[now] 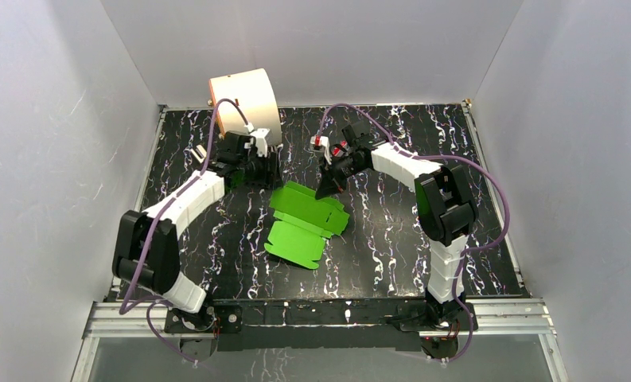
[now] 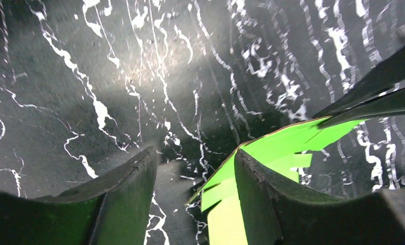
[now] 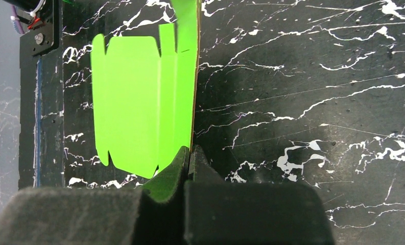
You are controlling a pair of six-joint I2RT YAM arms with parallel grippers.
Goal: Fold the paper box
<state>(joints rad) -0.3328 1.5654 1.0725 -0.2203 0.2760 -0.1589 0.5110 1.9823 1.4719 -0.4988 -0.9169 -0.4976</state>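
Note:
The paper box (image 1: 304, 224) is a bright green creased sheet with flaps, lying in the middle of the black marbled table, its far part raised. My right gripper (image 1: 329, 188) is shut on the sheet's far right edge; in the right wrist view the pads (image 3: 189, 153) pinch the upright green edge (image 3: 144, 102). My left gripper (image 1: 266, 169) is open just behind the sheet's far left corner. In the left wrist view its right finger (image 2: 261, 194) lies over the green sheet (image 2: 271, 153) and nothing sits between the fingers.
A large cream cylinder (image 1: 244, 102) stands at the back left, just behind my left wrist. White walls close in the table on three sides. A black rail (image 1: 320, 310) runs along the near edge.

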